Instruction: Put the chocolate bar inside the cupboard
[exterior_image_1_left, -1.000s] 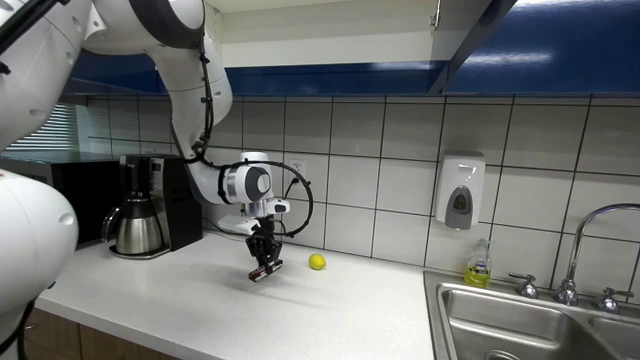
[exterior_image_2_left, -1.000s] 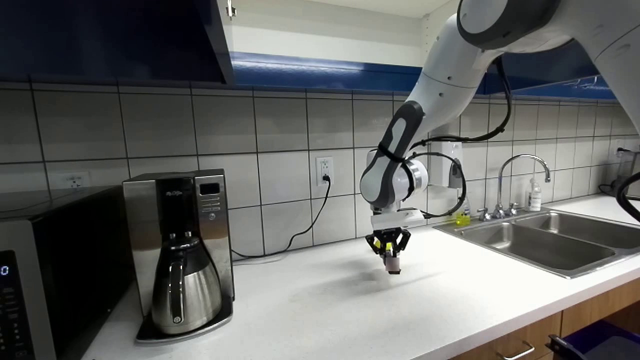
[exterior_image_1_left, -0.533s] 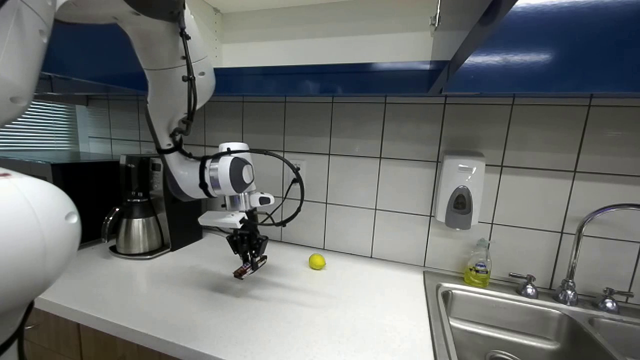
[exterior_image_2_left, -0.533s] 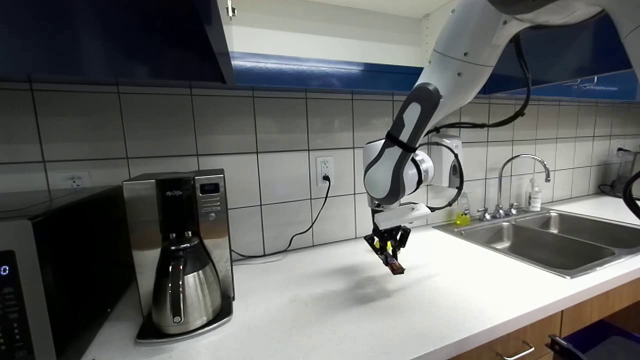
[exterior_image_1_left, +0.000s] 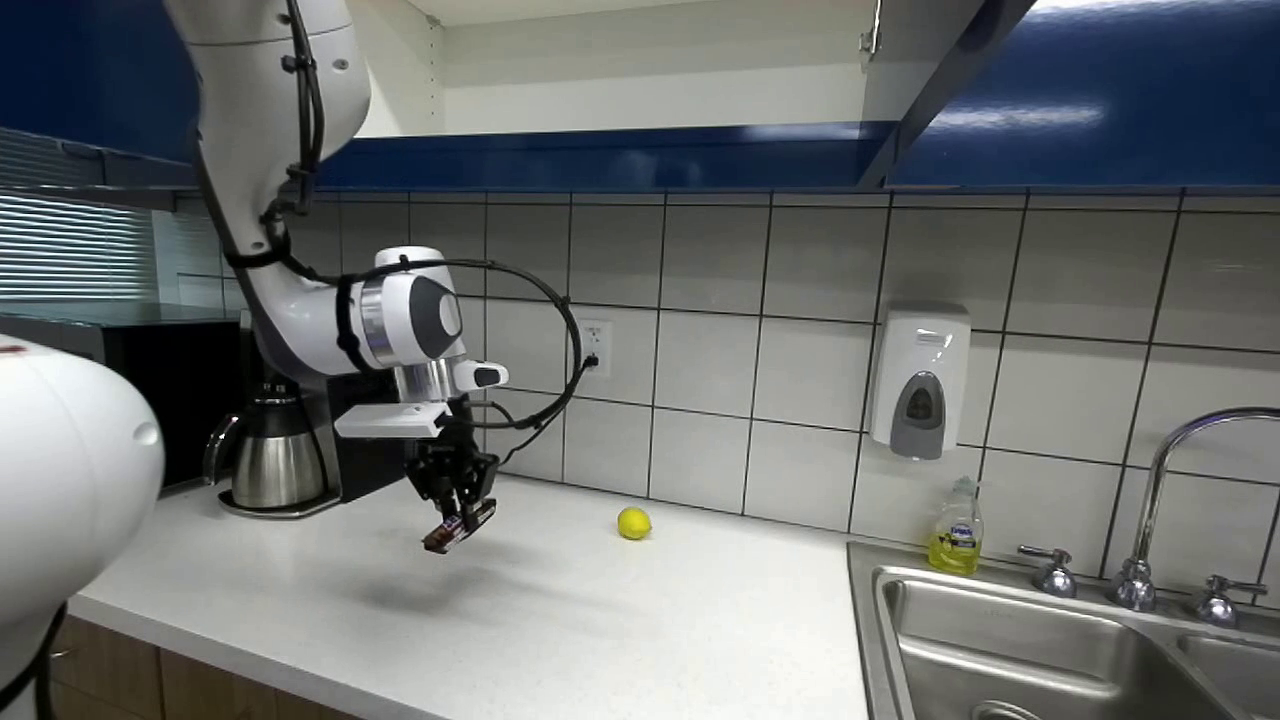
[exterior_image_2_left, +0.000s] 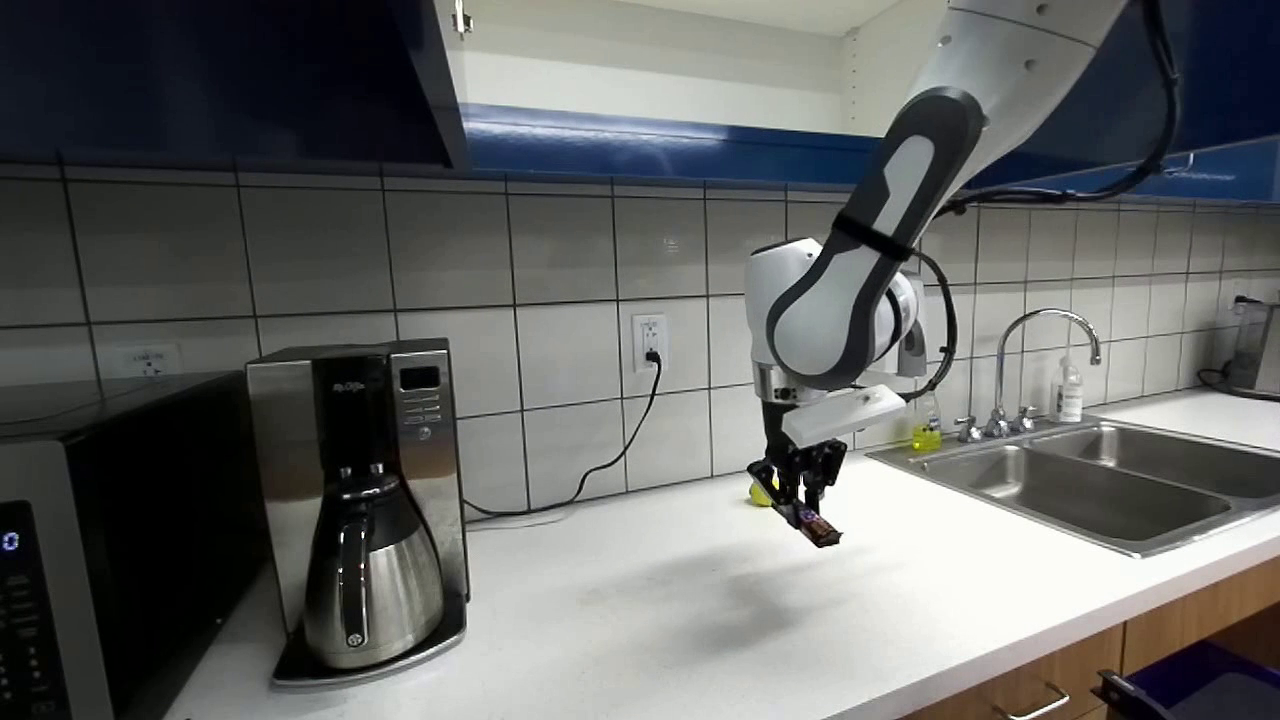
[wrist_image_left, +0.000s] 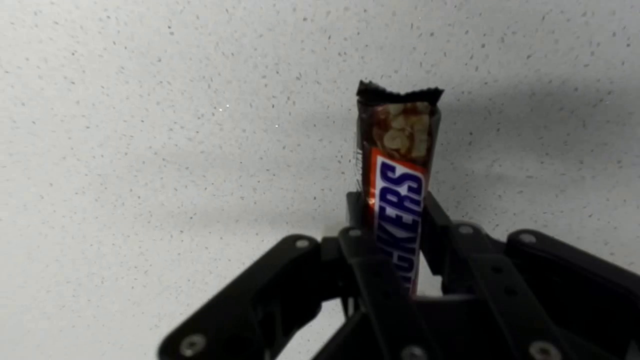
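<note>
Since half a second ago the hand (wrist_image_left: 393, 212) and the Snickers bar (wrist_image_left: 397, 175) have come back from the tiled wall (exterior_image_1_left: 710, 360) and slightly up; yellow ball (exterior_image_1_left: 634, 523) hasn't moved. Hold state: hand is clamped on the bar, fingers (wrist_image_left: 436, 235) against its two long sides, one crimped end poking out ahead. Bar hangs above the worktop (exterior_image_1_left: 640, 620) in both exterior views, not in the cupboard (exterior_image_1_left: 660, 95) yet.

Why this grip: the narrow width is the easy squeeze, and the free end should let me feed it over the blue lip (exterior_image_1_left: 650, 158) first. Why back off: I figure the arm (exterior_image_2_left: 870, 280) needs room out front, since the cupboard overhangs the back of the worktop and a straight lift could hit it. Door (exterior_image_1_left: 1080, 110) is swung out, so I read access as ready; clipping it is my worry.

Blind spots: rear of the bar is behind the hand, so I get the lettering only from about "CKERS" on. Lip hides the cupboard floor in both exterior views, and the frame cuts off its upper part and a stretch of the arm. Wrist view gives me no cupboard at all. Yellow ball (exterior_image_2_left: 758, 496) is partly covered by the hand in an exterior view; could be a lemon, can't tell.
</note>
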